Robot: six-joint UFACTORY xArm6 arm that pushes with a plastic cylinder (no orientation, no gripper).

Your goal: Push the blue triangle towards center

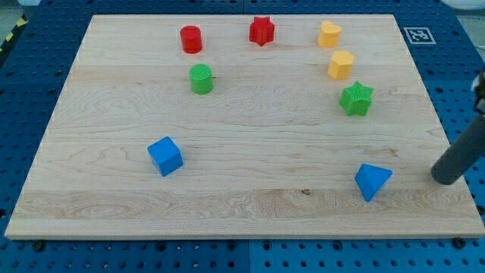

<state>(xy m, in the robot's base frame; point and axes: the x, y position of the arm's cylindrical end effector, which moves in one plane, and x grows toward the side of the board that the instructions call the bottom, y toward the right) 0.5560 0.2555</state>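
The blue triangle (373,181) sits near the counter's (250,205) bottom-right corner in the view, lying flat and well apart from every other block. My tip (447,177) rests just to the view's right of it, at about the same height, with a gap between them, not touching. There is no claw on this arm, only the rod, so nothing is clenched or released. The centre lies up and to the view's left of the triangle, so my tip is roughly on the far side; I judge it would do better slightly lower before pushing leftward and upward. The green star (356,98) stands above, clear of that line.
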